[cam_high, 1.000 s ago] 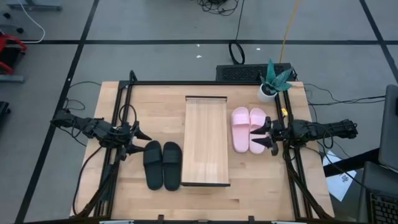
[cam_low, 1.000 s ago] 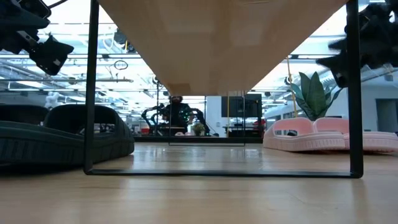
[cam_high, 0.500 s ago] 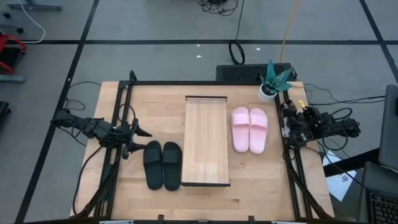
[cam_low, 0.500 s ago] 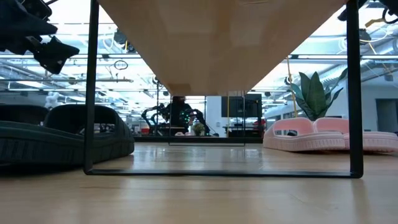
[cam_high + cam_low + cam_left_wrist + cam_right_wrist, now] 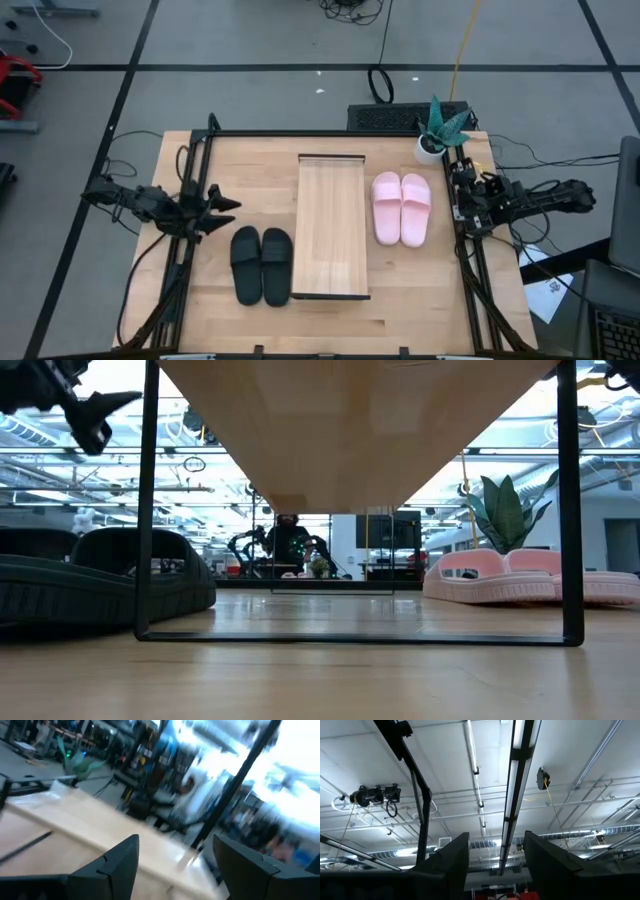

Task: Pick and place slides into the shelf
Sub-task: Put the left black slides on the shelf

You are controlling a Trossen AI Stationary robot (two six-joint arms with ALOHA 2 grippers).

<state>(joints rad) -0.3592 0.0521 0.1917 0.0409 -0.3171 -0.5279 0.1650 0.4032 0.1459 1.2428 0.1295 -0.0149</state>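
Slides: black pair (image 5: 261, 264) left of shelf (image 5: 331, 226), pink pair (image 5: 401, 208) right; left gripper (image 5: 226, 206) & right gripper (image 5: 462, 190) both part open, holding nothing.

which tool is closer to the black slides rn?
Left. The left tool hangs open just past the toe end of the black slides, at the table's left side. The right tool is open across the table, beyond the shelf and pink slides.

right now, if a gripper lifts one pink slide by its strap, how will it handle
The pink slide looks like moulded foam, so probably light with some flex. Its wide arched strap likely gives under a pinch. The flat sole should slide, not roll, possibly nudging its touching partner.
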